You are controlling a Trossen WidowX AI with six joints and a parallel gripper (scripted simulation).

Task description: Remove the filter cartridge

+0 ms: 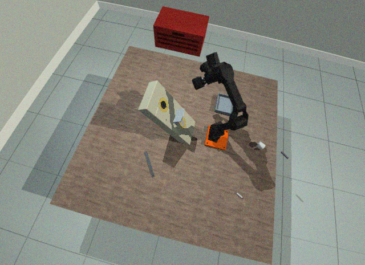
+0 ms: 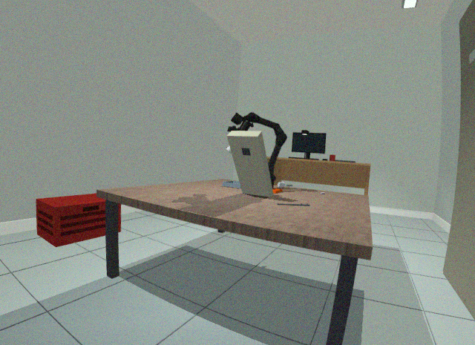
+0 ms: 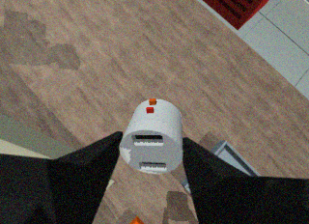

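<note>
Gripper fingers stand partly apart, closed on the round filter cartridge, high over the table's upper half as the top view has it. Below, the table carries the leaning service panel, between left edge and middle, its upper socket dark and vacant. Nearer the upper right corner sits the shallow tray, partly behind the arm. Smallest, the cartridge is out of the panel, slotted face toward the wrist camera. Likely trouble: a low swing could clip the panel; smooth, curved sides could slip in the pads; letting go high or off-centre could send it rolling or catch it on the tray wall.
</note>
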